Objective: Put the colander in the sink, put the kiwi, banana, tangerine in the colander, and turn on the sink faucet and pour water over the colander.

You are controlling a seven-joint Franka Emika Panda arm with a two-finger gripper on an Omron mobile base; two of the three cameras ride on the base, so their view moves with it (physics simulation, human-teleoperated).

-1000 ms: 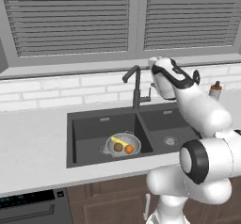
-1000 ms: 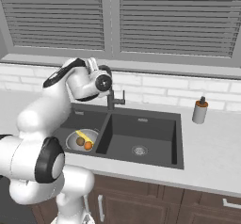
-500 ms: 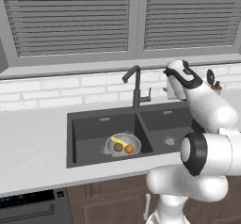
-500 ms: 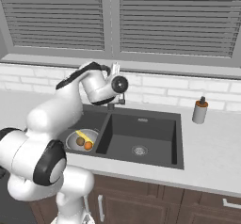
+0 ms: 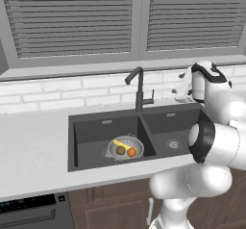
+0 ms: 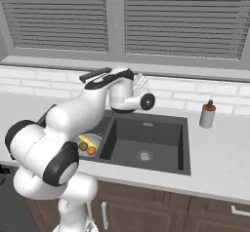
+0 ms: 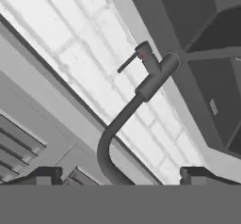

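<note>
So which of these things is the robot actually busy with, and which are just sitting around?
Part of the job:
colander, in the left basin
sink
kiwi, banana and tangerine, all in the colander
sink faucet
gripper, open, right of the faucet

Just lying about:
soap bottle on the counter

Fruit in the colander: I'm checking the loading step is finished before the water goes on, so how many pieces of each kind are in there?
Banana: 1
Kiwi: 1
Tangerine: 1
Total: 3 pieces of fruit, all in the colander, which sits in the left basin of the sink.
</note>
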